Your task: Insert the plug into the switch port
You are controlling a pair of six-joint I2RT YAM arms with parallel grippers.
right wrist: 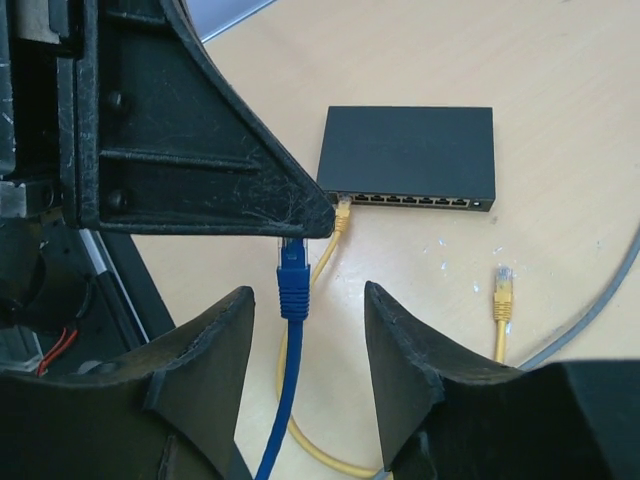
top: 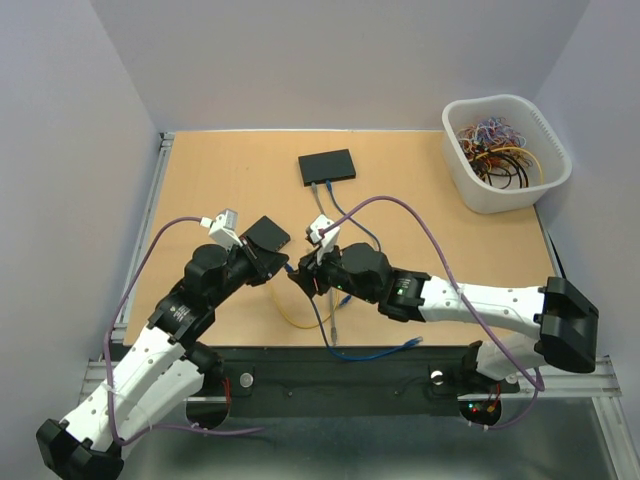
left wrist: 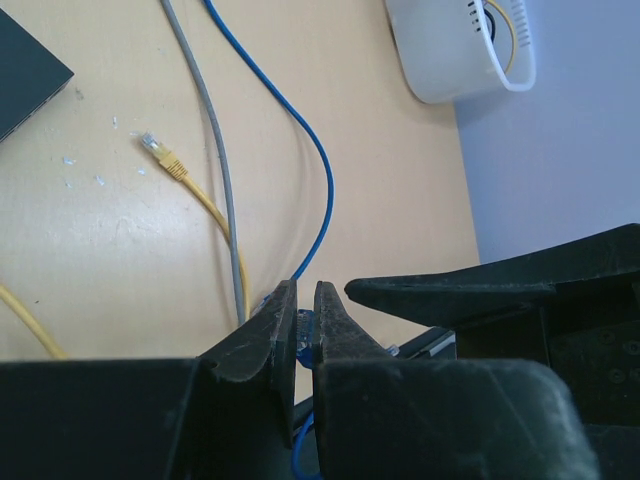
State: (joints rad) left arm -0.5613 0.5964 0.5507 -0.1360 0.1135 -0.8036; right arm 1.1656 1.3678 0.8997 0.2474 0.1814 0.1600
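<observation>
I've got L gripper [left wrist: 305, 322] clamped on the blue plug [right wrist: 292, 282], tip pointing into its fingers; R gripper [right wrist: 308, 300] open, straddling it.

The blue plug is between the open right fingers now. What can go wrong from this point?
1. The left gripper is shut on the tip of the blue plug, so the plug may twist when the right gripper closes.
2. A loose yellow plug and a grey cable lie before the switch; the blue cable could snag them.
</observation>
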